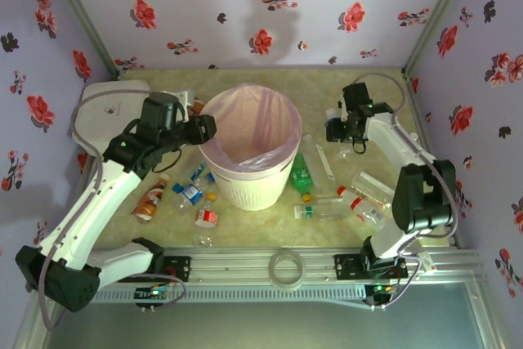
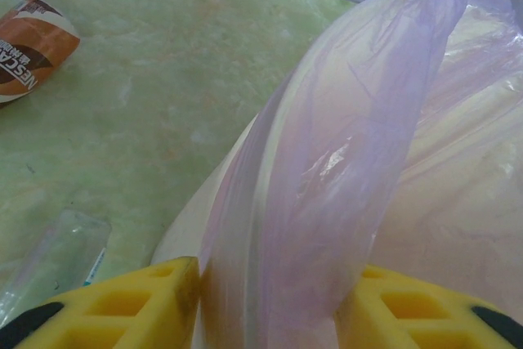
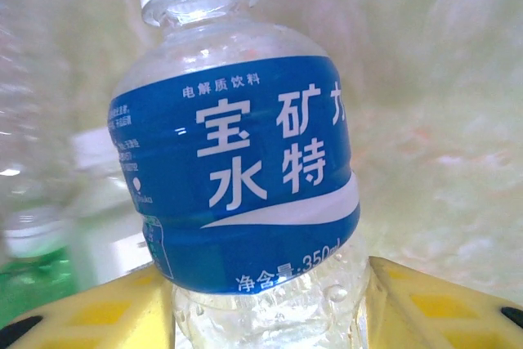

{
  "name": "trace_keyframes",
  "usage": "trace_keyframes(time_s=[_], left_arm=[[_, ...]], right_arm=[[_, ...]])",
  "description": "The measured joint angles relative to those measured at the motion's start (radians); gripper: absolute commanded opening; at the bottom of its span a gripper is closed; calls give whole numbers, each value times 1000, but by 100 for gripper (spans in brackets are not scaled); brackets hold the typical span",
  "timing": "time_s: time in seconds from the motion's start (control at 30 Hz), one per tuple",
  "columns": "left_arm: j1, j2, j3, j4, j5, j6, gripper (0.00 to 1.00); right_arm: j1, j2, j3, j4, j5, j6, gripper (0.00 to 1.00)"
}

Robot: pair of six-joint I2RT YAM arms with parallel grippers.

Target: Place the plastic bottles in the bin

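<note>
carrying the blue-labelled bottle (image 3: pixel 245 169) over to the bin (image 1: pixel 245 192) is, i judge, the step in hand. the right gripper (image 3: pixel 270 308) is clamped on the bottle's lower body, with the white cap pointing away from the wrist. it is above the far right of the desk (image 1: pixel 319 87), well apart from the bin. to do this well i would lift clear first, then swing left until the bottle hangs over the mouth of the pink liner (image 2: pixel 351 161), not over the rim, and only then let go. a low pass could clip the rim or the green bottle (image 1: pixel 301 173) lying beside the bin. the left gripper (image 1: pixel 203 130) sits at the bin's left rim, its yellow fingers on either side of rim and liner. i cannot tell whether they pinch it or merely straddle it; if it is steadying the bin, i would leave it be during the drop

the overhead view gives me the layout: the bin mid-desk, loose bottles on both sides, and the gap the right arm must cross. it does not show the grip itself. the right wrist view does, with the bottle filling the space between the fingers. the left wrist view shows the liner bunched between the fingers, and an orange-brown bottle (image 2: pixel 33 46) lying on the desk beyond
</note>
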Motion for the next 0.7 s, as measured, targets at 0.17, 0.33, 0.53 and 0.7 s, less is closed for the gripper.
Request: trace_keyframes(time_s=[0.17,0.33,0.53,0.7], left_arm=[[0,10,0,14,0,-4,46],[0,16,0,26,-1,-18,45],[-3,32,0,47,-7,-21,44],[-10,40,0,64,-8,-22,44]], right_arm=[[1,-127,128,-71,0,-9,55],[34,-198,299,-163,-17,-17,54],[169,-206,546,-271,-43,-31,54],[319,-167,719,-323,-76,-47,54]])
